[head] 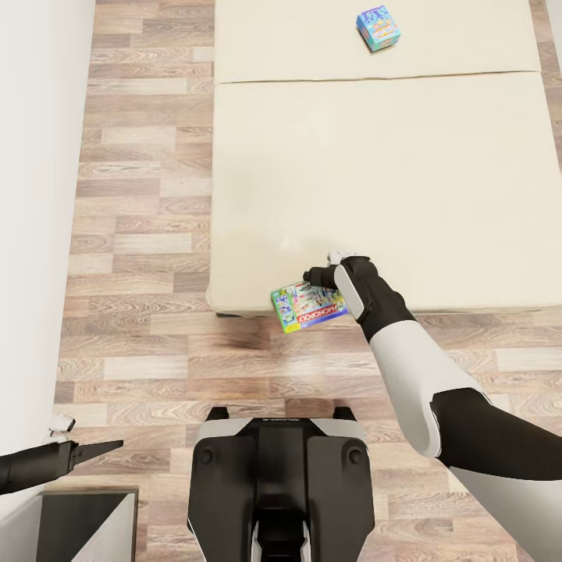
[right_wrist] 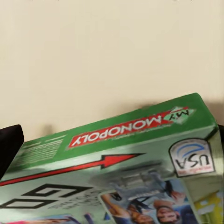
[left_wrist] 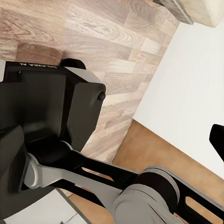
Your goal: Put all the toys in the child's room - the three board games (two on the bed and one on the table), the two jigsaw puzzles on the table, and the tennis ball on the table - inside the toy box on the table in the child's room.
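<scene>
— Right arm? Stretched forward and up from the lower right of the head view, white forearm, black wrist. Right hand at the end, pointing left, open around the board game, though fingertips hard to see.

— And the left one? Kept low at the left edge, almost level, pointing right. Left hand with dark fingers wide apart, holding nothing. Dark trunk in the bottom centre.
</scene>
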Motion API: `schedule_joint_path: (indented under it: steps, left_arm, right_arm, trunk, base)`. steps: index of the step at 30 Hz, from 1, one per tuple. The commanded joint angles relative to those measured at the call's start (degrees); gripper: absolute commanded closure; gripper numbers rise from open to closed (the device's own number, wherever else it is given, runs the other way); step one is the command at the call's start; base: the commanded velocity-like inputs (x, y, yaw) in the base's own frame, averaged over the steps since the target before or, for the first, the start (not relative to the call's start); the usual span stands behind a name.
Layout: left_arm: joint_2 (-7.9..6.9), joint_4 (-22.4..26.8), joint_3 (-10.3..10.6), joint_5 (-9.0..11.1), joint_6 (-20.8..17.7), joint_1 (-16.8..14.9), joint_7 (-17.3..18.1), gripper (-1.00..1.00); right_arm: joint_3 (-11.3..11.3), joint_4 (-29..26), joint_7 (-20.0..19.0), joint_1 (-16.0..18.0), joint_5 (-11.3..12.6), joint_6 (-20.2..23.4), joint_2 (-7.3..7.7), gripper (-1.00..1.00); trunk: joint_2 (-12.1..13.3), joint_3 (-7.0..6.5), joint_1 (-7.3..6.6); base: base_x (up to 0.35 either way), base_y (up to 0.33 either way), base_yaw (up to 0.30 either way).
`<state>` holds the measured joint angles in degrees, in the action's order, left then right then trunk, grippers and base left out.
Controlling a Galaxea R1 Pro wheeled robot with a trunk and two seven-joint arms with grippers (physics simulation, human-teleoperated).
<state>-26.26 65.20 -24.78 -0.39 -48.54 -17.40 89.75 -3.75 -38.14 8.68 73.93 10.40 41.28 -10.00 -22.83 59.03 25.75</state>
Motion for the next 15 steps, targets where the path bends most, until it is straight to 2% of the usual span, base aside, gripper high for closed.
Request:
schedule_joint_path:
  steps: [1, 7, 15]
  left_arm:
    - [-0.01, 0.01, 0.0, -0.07, -0.62, 0.0, 0.25, -1.0]
    - [-0.01, 0.01, -0.07, -0.06, -0.59, 0.0, 0.25, -1.0]
    - [-0.01, 0.01, -0.09, -0.05, -0.59, 0.0, 0.25, -1.0]
  right_arm:
    - [-0.12, -0.06, 0.55, 0.03, 0.61, 0.16, 0.0, -1.0]
    - [-0.07, -0.22, 0.55, 0.06, 0.67, 0.13, 0.0, -1.0]
    - [-0.03, -5.29, 0.47, 0.07, 0.68, 1.41, 0.0, -1.0]
  trunk:
    - [-0.09, 0.06, 0.04]
    - [-0.09, 0.06, 0.04]
    - [-0.09, 0.06, 0.04]
  base:
    - [0.0, 0.0, 0.0]
    - [0.0, 0.0, 0.0]
    - [0.0, 0.0, 0.0]
